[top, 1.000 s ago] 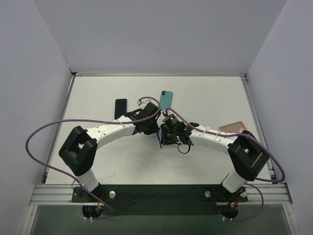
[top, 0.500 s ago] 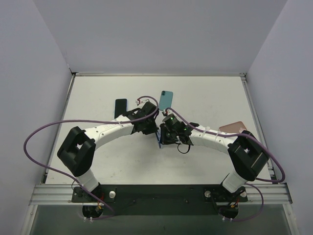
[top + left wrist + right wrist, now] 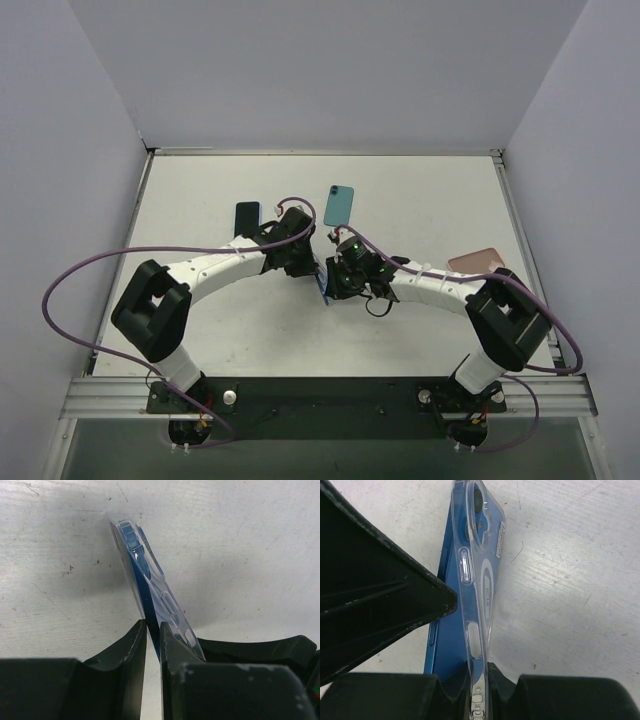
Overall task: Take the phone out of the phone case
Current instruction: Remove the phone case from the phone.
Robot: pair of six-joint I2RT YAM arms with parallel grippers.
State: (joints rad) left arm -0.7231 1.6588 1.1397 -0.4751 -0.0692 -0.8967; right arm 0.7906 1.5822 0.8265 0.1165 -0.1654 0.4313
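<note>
Each arm, left [image 3: 215, 268] and right [image 3: 435, 285], has white rounded shells between bulky black joint blocks [image 3: 152, 310]. A thin purple cable [image 3: 150, 249] loops wide from the left arm's base to its wrist, and a second purple cable [image 3: 563, 335] runs along the right arm. Both bases are bolted to a black plate [image 3: 330, 395] with round silver bolts [image 3: 230, 397], and thin red wires show beneath them. A small green light [image 3: 352, 243] glows on the right wrist. The left fingers [image 3: 125, 665] and the right fingers [image 3: 380, 605] are matte black, angular, and scuffed with pale specks.
</note>
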